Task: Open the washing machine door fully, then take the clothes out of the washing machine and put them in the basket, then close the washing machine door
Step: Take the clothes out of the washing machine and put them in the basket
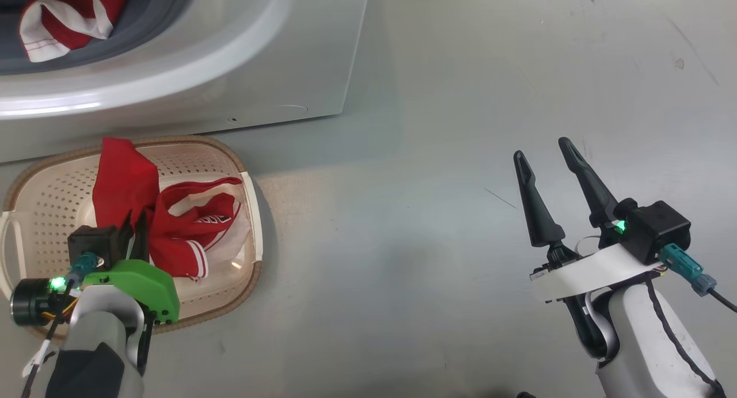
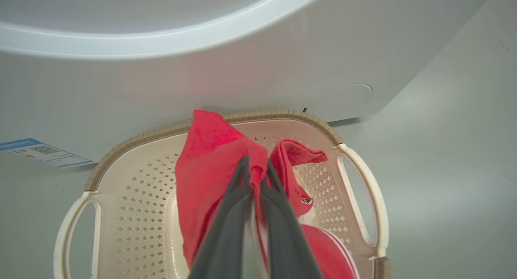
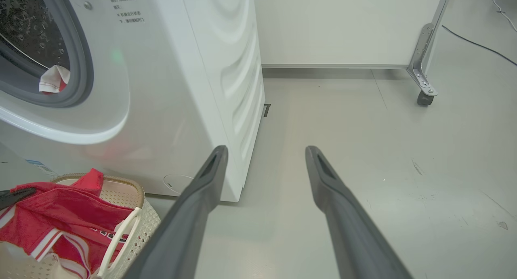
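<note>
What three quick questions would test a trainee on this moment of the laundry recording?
1. True or false: the right gripper is open and holds nothing.
2. Over the basket, the left gripper is shut on: A) a handle; B) a red garment; C) nothing.
3. Fill in: a red-and-white garment lies in the mouth of the ____.

Key: 1 true; 2 B; 3 washing machine.
</note>
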You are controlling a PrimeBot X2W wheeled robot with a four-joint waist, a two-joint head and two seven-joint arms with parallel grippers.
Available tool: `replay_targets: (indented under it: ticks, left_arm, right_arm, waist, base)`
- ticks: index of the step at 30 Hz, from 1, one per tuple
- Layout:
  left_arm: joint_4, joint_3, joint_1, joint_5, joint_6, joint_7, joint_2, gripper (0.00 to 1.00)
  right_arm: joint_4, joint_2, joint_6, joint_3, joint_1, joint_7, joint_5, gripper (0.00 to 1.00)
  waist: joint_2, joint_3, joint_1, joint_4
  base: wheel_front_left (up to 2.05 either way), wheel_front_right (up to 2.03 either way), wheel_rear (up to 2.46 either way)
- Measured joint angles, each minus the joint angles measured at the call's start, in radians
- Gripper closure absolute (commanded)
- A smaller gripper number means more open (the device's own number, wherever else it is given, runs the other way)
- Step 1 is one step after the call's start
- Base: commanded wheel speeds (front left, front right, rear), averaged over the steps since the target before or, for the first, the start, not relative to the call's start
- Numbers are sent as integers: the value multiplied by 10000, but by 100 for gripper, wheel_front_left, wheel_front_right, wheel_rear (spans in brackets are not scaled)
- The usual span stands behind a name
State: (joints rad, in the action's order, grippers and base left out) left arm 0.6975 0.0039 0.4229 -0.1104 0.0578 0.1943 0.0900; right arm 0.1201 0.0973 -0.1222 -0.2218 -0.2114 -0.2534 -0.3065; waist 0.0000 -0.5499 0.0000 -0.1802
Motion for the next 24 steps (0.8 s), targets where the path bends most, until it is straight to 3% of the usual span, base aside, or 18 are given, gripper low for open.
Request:
replay_targets:
  ticks: [19, 20, 21, 22, 24]
  left_arm:
    - [2023, 516, 908, -316, -278, -44, 194, 100]
    - [2042, 516, 944, -318, -278, 40, 190, 96]
    - [2069, 516, 986, -318, -278, 67, 186, 62]
    - [2125, 522, 1027, -322, -278, 121, 180, 0]
    - [2318, 512, 1114, -391, -278, 138, 155, 0]
  right_arm:
    - [-19, 17, 0, 2, -330, 0, 71, 0]
    - [-15, 17, 0, 2, -341, 0, 73, 0]
    - [-12, 17, 0, 2, -360, 0, 73, 0]
    - [-10, 17, 0, 2, -377, 0, 73, 0]
    - [6, 15, 0, 8, -421, 0, 75, 0]
  waist:
    - [0, -609, 0, -85]
    - [0, -607, 0, -82]
    - [0, -604, 0, -77]
    - [0, -599, 0, -72]
    - [0, -583, 0, -58]
  base:
    - [0, 0, 0]
    - [0, 0, 0]
    - [0, 0, 0]
    - [0, 0, 0]
    - [0, 0, 0]
